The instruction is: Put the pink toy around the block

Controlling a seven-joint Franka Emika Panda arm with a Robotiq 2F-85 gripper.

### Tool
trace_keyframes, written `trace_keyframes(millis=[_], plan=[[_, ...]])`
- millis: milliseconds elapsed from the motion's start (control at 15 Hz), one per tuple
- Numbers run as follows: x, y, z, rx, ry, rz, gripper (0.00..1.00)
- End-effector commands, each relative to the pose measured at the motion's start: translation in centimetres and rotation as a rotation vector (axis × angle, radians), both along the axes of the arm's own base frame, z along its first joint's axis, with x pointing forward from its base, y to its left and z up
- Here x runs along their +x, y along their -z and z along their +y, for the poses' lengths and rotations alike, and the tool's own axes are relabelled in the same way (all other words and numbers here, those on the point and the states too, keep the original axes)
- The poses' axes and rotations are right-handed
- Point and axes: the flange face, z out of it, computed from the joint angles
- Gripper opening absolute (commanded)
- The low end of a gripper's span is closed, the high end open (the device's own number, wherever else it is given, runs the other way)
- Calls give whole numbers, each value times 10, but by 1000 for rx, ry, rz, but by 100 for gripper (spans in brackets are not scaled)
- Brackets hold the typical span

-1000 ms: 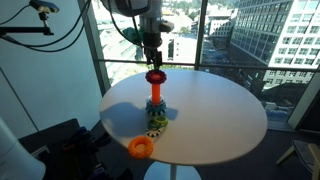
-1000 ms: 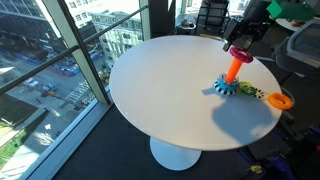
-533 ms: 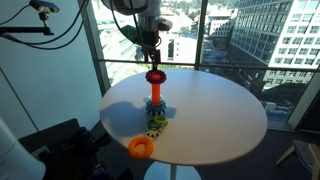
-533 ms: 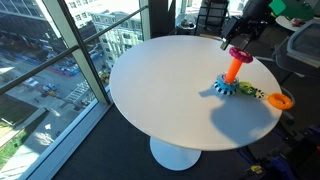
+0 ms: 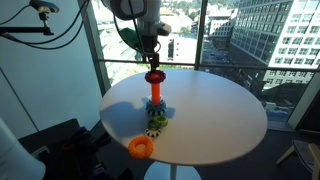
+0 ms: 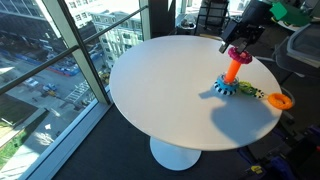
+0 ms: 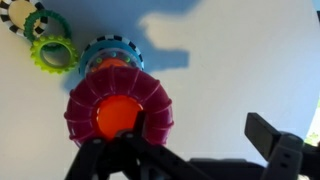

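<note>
Pink toy encircles block near the top of its shaft.

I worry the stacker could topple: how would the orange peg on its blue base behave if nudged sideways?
The orange peg stands tall on a modestly wider blue base, so a push near its top would probably tip it. It looks like light plastic, so a low push may just slide it across the smooth white table.
</note>
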Motion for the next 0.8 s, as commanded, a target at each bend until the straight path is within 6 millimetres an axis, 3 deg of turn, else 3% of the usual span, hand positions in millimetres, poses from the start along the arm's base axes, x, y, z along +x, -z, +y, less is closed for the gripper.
trace_keyframes(millis=[0,267,733], plan=[[-3,6,-1,31,-21,-17,100],[-5,5,-1,46,-27,-23,100],[-13,-14,-1,21,-4,-69,100]])
